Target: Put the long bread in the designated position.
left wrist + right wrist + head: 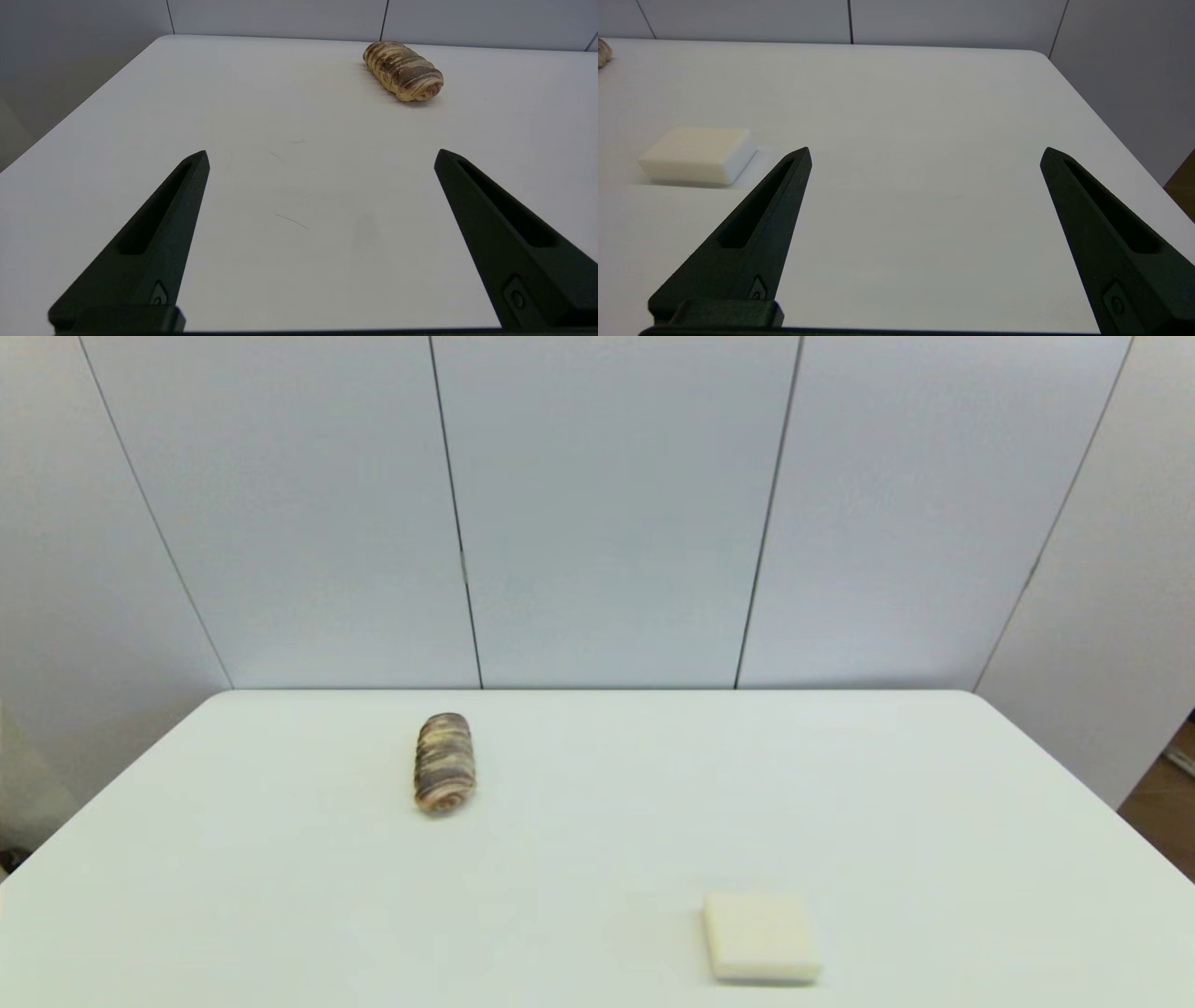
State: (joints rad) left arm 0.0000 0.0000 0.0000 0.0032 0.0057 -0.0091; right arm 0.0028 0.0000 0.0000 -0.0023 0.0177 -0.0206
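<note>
The left gripper (321, 156) is spread wide over bare table (140, 116), the long bread (403, 71) lying well ahead of it near the far edge. The right gripper (926, 154) is equally wide, and its wrist view shows the cream square block (697, 154) just beside one finger.

Neither arm shows in the head view. The left gripper (321, 156) hangs low over the surface (299, 196), its two black fingers (154, 238) spread wide apart with nothing between them, pointing toward 12 o'clock. The right gripper (926, 154) sits in the same pose over the surface, fingers (1106, 228) equally wide apart and holding nothing, also aimed at 12 o'clock.
</note>
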